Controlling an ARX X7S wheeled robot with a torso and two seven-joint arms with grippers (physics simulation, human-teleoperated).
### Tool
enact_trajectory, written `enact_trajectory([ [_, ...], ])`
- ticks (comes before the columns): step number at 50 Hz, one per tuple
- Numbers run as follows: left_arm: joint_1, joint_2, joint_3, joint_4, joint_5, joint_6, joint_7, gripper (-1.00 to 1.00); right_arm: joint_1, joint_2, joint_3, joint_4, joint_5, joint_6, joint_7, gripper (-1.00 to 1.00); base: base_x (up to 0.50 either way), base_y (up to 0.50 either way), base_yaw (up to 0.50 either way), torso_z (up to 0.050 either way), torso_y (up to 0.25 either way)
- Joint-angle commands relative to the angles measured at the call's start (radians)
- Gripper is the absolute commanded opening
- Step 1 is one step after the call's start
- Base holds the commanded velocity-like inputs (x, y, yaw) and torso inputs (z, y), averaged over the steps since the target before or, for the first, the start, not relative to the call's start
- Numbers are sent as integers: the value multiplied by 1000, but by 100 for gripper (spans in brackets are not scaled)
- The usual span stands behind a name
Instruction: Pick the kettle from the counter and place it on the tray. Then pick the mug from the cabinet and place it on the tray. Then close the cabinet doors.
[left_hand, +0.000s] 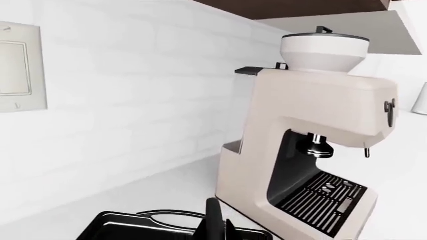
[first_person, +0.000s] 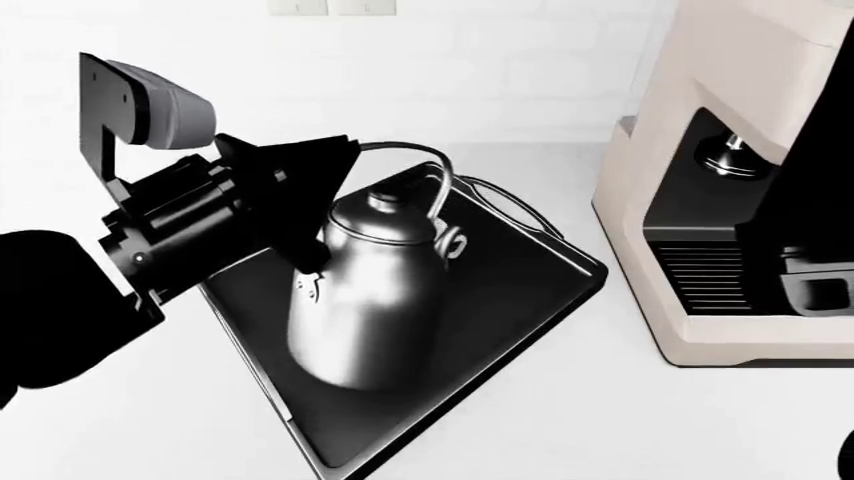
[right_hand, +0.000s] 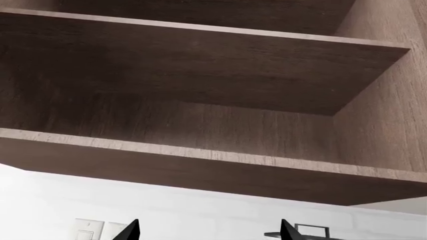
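The dark steel kettle (first_person: 367, 290) stands on the black tray (first_person: 521, 270) on the white counter (first_person: 160, 420). My left gripper (first_person: 340, 160) is at the top of the kettle's thin arched handle (first_person: 414, 152), fingers closed together on it. In the left wrist view my left gripper (left_hand: 223, 227) hangs over the tray (left_hand: 127, 227), near that tray's loop handle (left_hand: 167, 214). My right gripper (right_hand: 208, 231) is open with nothing in it, raised in front of the brown cabinet shelves (right_hand: 200, 155). The mug and the cabinet doors are out of view.
A cream espresso machine (first_person: 707, 250) stands on the counter right beside the tray, on the far side from the left gripper. My right arm (first_person: 814, 230) rises in front of it. A white tiled wall with a switch plate (left_hand: 17, 65) lies behind.
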Motion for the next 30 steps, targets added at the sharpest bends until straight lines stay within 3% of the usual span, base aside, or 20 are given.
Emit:
enact_trajectory([
  [1,18,-12,-19,4,-1,13,9,-100,-1,-6,-2,0,-3,4,0,100,0,0,0,0,0],
  [13,31,-21,-17,8,-5,13,16,-100,-4,-11,1,0,-2,9,0,100,0,0,0,0,0],
  [14,32,-22,-17,8,-5,12,17,100,-4,-11,1,0,-2,10,0,100,0,0,0,0,0],
  [30,39,-33,-22,12,-7,17,21,100,-3,-15,0,0,0,11,0,100,0,0,0,0,0],
])
